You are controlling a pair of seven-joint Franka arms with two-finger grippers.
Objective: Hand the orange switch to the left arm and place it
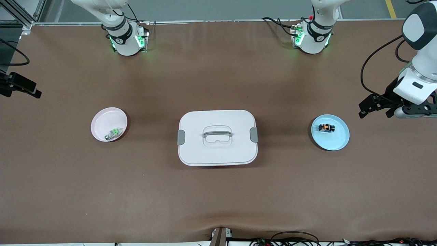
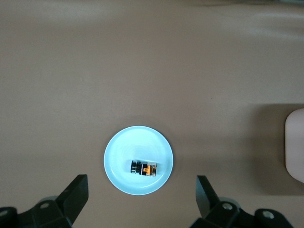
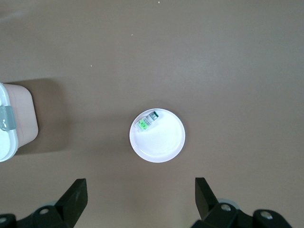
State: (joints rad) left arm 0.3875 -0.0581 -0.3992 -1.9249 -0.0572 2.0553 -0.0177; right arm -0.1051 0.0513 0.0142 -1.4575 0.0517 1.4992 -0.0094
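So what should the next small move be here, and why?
Probably lower the left hand onto the orange switch. The switch lies untouched on the blue plate toward the left arm's end; that hand is open above the table beside the plate. The right hand waits open, high over the pink plate; the box sits between the plates.

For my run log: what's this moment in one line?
orange switch: on blue plate | left gripper: open above | right gripper: open, waits
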